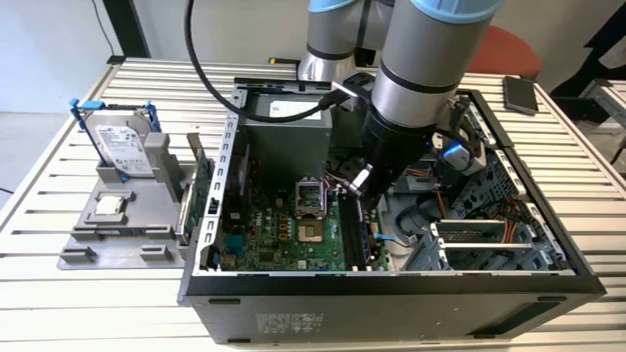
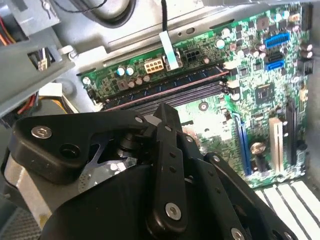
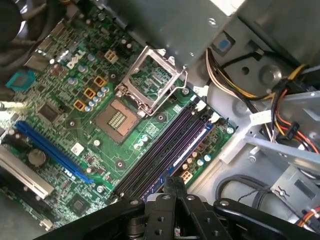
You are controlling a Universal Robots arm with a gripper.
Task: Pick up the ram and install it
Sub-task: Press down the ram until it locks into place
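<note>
- Tool (image 3: 175, 187) narrow, fingertips pressed together, nothing visibly held;
- Ram (image 1: 354, 229) apparently standing edge-up in a motherboard (image 1: 284, 229) slot, directly beneath tool;
- Long axis along the slot row.

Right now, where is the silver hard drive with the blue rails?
In the exterior view the hard drive stands in a grey holder on the table, at the exterior view's left, outside the open computer case.
</note>
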